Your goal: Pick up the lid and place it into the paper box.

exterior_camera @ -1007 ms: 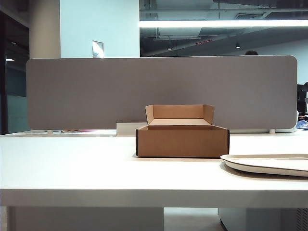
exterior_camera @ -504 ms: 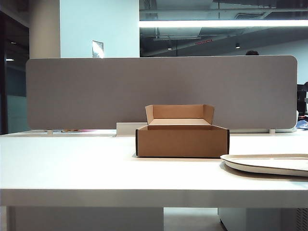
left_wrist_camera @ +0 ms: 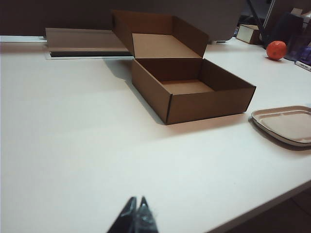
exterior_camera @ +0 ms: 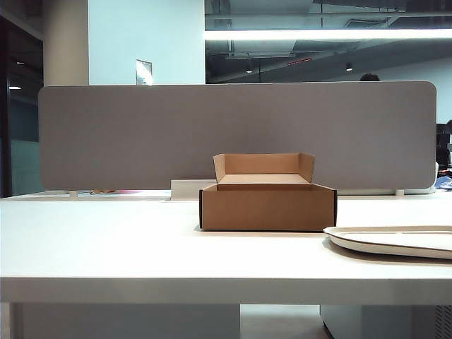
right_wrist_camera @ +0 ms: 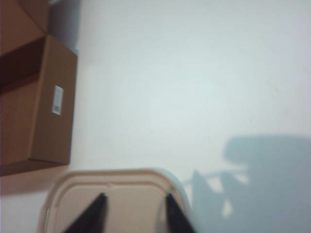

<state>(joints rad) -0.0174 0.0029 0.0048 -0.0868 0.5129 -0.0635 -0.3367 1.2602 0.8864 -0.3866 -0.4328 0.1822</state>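
The brown paper box [exterior_camera: 267, 206] stands open at the table's middle, back flap raised; it also shows in the left wrist view [left_wrist_camera: 194, 87] and the right wrist view [right_wrist_camera: 43, 102]. The off-white lid [exterior_camera: 395, 240] lies flat on the table to the right of the box, also seen from the left wrist [left_wrist_camera: 286, 124]. In the right wrist view my right gripper [right_wrist_camera: 135, 204] hangs open above the lid [right_wrist_camera: 116, 194], its dark fingers apart over one end. My left gripper [left_wrist_camera: 136, 204] is shut and empty, over bare table well short of the box. Neither arm shows in the exterior view.
A grey partition [exterior_camera: 233, 134] runs along the table's far edge. An orange ball [left_wrist_camera: 277, 49] and a small box [left_wrist_camera: 250, 33] sit far behind the paper box. The table's front edge [exterior_camera: 226, 282] is close to the lid.
Nothing has visibly changed in the exterior view; box and lid lie where they were.
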